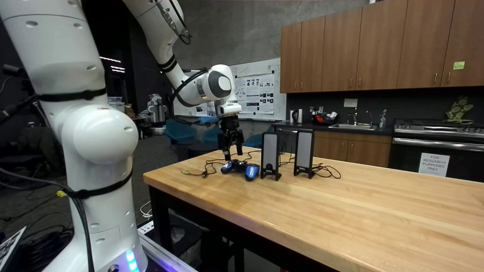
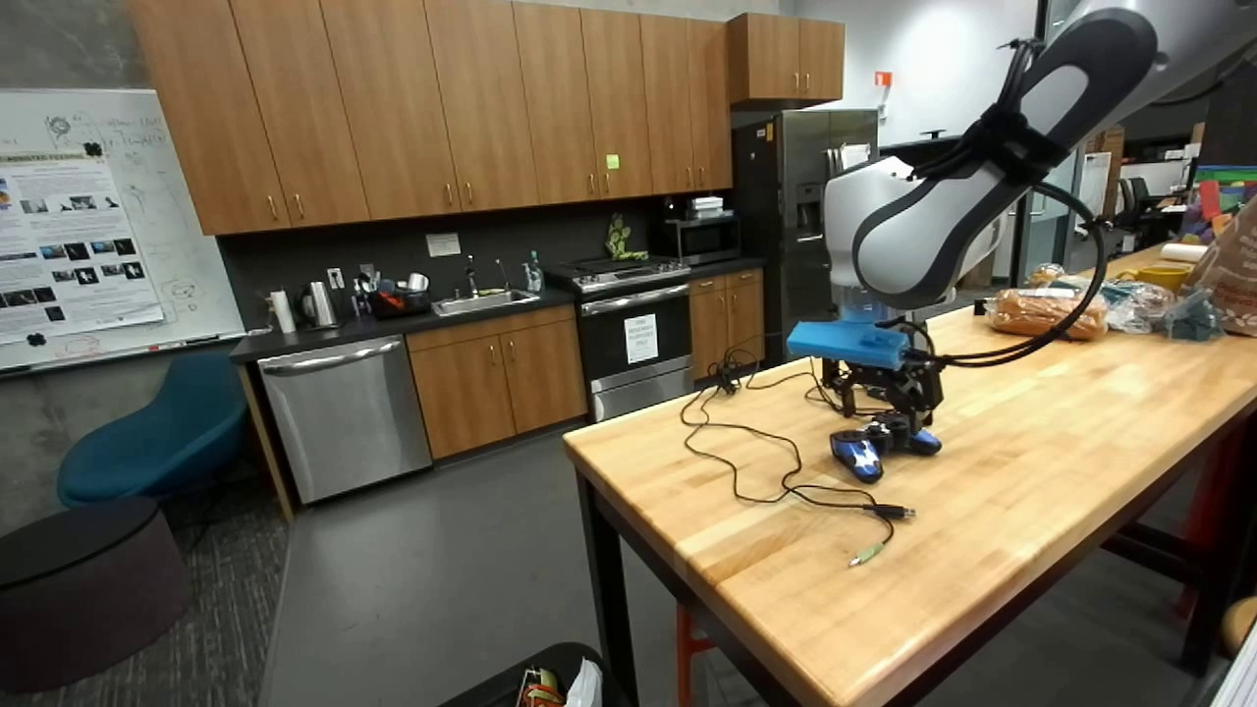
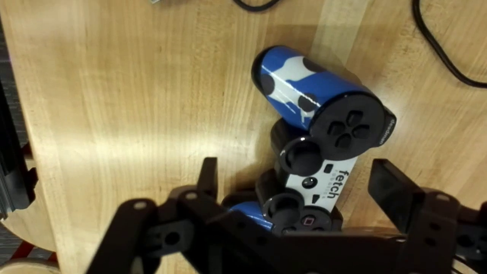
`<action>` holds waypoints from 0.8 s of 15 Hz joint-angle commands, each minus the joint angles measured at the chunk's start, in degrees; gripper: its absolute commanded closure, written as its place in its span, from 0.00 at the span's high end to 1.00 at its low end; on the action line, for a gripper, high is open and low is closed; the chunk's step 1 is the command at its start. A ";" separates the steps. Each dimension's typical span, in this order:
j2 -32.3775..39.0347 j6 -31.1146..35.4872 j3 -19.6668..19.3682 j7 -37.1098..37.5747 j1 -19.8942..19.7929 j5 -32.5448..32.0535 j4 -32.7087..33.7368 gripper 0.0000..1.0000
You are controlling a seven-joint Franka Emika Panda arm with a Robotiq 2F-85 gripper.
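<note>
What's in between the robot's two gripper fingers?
In the wrist view, the blue game controller shows between the open fingers; they aren't gripping it.

The gripper [image 1: 233, 153] hangs, jaws apart, just over a blue-and-black game controller [image 1: 239, 165] on the wooden tabletop [image 1: 340, 211]. One Dell speaker [image 1: 270, 152] stands upright beside it, a matching speaker [image 1: 304, 151] near that, with black cables [image 1: 204, 174] straggling about. Farther back I see a kettle [image 1: 300, 116], a sink [image 1: 352, 127] and a stove [image 1: 440, 147] with the sign [image 1: 434, 165] "FOR RESEARCH PURPOSES ONLY."
</note>
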 commanded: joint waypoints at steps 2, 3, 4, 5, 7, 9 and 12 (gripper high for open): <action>3.35 1.61 -2.02 5.36 0.94 -0.56 2.22 1.00; 3.96 1.58 -2.17 6.47 0.99 -0.91 2.54 1.00; 4.36 1.72 -2.45 7.11 1.15 -0.78 2.78 1.00; 4.85 1.82 -2.63 8.05 1.26 -0.92 3.03 1.00; 5.78 1.91 -3.05 9.53 1.58 -0.98 3.53 1.00; 6.60 2.30 -3.47 10.62 1.98 -0.73 3.94 1.00; 7.90 2.41 -4.09 12.62 2.53 -0.86 4.79 1.00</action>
